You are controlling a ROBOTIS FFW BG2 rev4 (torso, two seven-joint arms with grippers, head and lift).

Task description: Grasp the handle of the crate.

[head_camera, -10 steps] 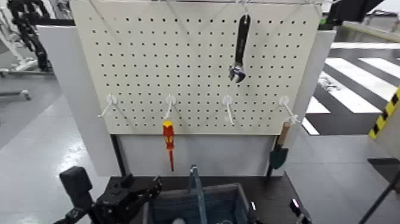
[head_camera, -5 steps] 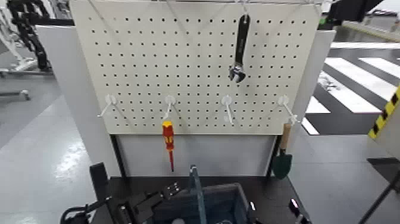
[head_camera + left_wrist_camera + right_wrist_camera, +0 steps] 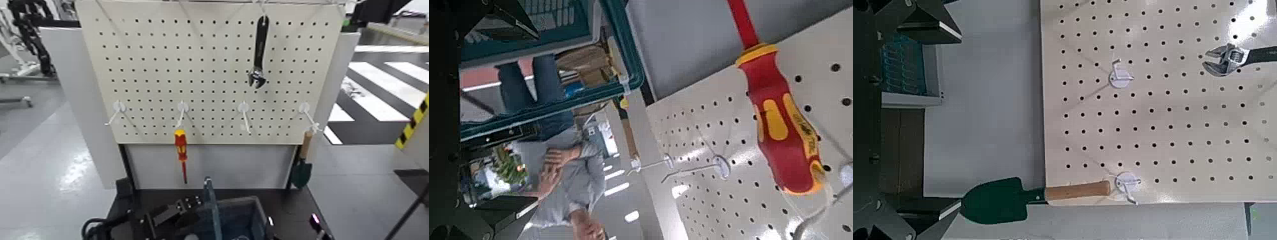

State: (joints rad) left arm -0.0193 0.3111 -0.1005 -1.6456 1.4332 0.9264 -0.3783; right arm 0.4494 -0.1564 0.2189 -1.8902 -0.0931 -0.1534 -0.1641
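Observation:
The blue-grey crate (image 3: 246, 217) sits at the near edge of the head view, below the pegboard. Its thin handle (image 3: 209, 195) arches upright across its middle. My left gripper (image 3: 183, 207) hovers just left of the handle, over the crate's left wall, open and holding nothing. The left wrist view looks up at the red-and-yellow screwdriver (image 3: 779, 115). The right gripper (image 3: 943, 118) just shows at the head view's bottom edge, right of the crate, open and empty, facing the pegboard's right side.
On the white pegboard (image 3: 210, 70) hang a black wrench (image 3: 257, 54), the screwdriver (image 3: 181, 150) and a green trowel (image 3: 300, 166) with a wooden grip. A person in grey (image 3: 569, 175) shows far off in the left wrist view. Grey floor lies on both sides.
My left arm has swung rightward from outside the crate's left wall to close beside the handle. The jaws stayed open. The hanging trowel and wrench swayed slightly.

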